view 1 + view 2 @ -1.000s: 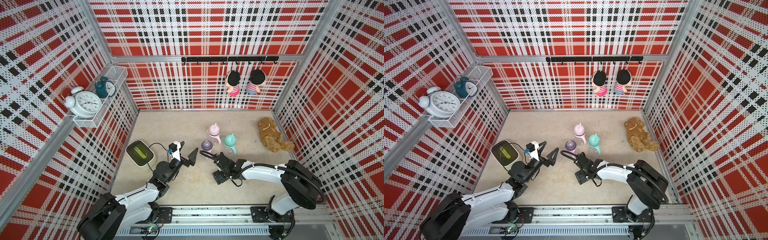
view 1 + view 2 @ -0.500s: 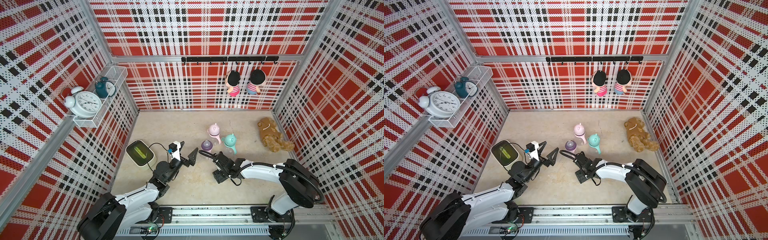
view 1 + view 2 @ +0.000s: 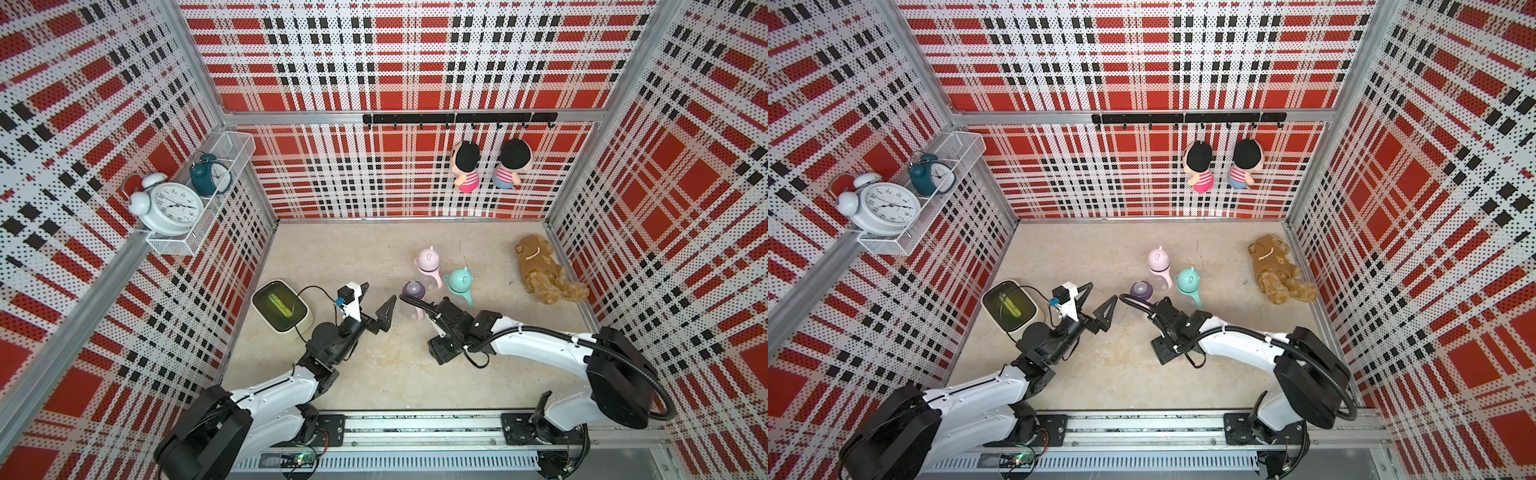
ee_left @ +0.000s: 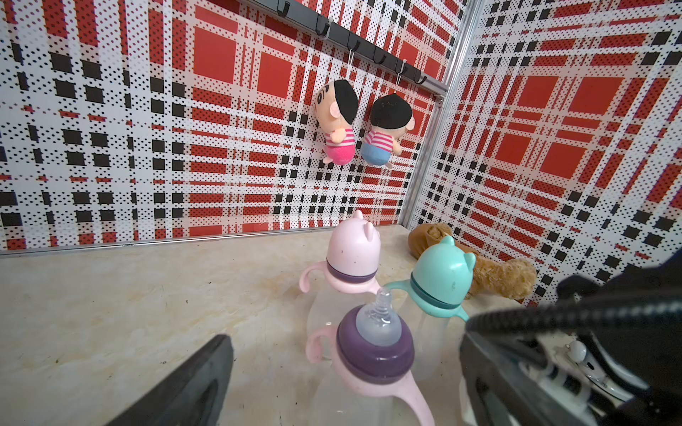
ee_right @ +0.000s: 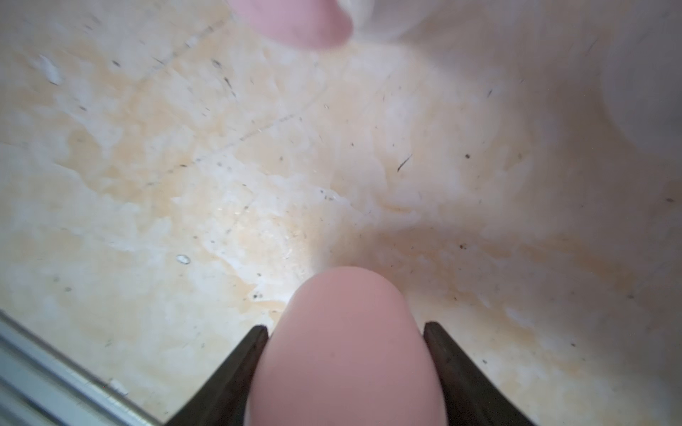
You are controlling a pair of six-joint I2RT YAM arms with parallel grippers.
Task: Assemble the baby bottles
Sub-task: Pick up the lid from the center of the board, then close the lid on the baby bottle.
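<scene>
Spotter: Bottles, three, clustered mid-frame in both top views. Pink-capped bottle (image 3: 428,262) and teal-capped bottle (image 3: 457,282) stand upright, caps on. Uncapped bottle (image 3: 413,289) sits just below them in frame, with its purple collar and bare nipple showing.

Operator: Tools?

Spotter: Your right tool (image 5: 345,326) is clenched on a pink cap (image 5: 347,354), fingers against both its sides. It is close to the table (image 5: 184,184); I can't tell whether it touches. Left tool (image 3: 376,297) is released, jaws wide, nothing in it, just left of the uncapped bottle in frame.

Operator: How do I seat it?

Spotter: My read: lift clear of the handle loops, centre the cap over the nipple, keep it level and press straight down. The clear body looks light and tippy, so you could steady it with the left tool.

Operator: Any writing?

Spotter: No brand or label legible on the bottles. Numerals on the white alarm clock (image 3: 886,208) dial, upper left of the frame; no maker's name readable.
</scene>
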